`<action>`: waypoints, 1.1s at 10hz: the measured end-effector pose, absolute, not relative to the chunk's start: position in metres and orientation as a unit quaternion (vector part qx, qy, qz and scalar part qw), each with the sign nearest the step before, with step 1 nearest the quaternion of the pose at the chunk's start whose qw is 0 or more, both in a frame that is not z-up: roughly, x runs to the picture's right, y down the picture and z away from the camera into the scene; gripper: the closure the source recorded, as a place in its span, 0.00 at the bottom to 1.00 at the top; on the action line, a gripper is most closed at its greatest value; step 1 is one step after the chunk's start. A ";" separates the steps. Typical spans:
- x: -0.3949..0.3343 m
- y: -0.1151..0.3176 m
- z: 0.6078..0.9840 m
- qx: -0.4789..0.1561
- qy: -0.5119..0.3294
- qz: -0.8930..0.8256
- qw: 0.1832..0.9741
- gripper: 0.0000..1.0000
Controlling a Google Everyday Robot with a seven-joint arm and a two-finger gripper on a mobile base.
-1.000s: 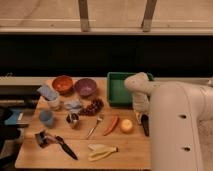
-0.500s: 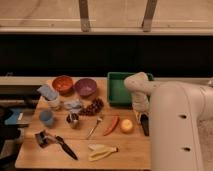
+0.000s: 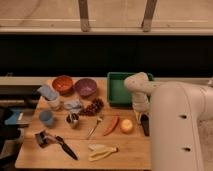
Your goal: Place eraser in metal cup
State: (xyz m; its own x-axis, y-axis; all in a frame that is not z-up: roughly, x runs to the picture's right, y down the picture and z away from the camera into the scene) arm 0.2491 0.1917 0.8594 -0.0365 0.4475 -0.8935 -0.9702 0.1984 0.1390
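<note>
The eraser (image 3: 144,125) is a flat black bar lying on the wooden table (image 3: 75,159) at the right, beside an orange fruit (image 3: 127,126). The metal cup (image 3: 73,120) is small and shiny and stands left of the middle, near the blue cup (image 3: 46,117). My gripper (image 3: 140,111) hangs at the end of the white arm, just above the far end of the eraser and in front of the green tray (image 3: 120,87). The arm hides part of the eraser.
An orange bowl (image 3: 62,84) and a purple bowl (image 3: 85,87) stand at the back. Grapes (image 3: 93,106), a red pepper (image 3: 112,125), a white cup (image 3: 54,103), a banana (image 3: 101,151) and a black-handled brush tool (image 3: 57,142) lie about the table.
</note>
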 end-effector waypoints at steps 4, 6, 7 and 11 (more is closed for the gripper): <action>0.250 0.192 0.859 -0.291 0.450 0.562 0.630 1.00; 0.252 0.187 0.852 -0.289 0.452 0.562 0.630 1.00; 0.252 0.186 0.850 -0.290 0.452 0.562 0.629 1.00; 0.242 0.170 0.835 -0.261 0.437 0.573 0.642 1.00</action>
State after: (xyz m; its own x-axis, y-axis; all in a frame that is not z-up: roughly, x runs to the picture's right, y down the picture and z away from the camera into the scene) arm 0.2419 0.1704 0.8345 -0.0397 0.5077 -0.8606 -0.9642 0.2067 0.1664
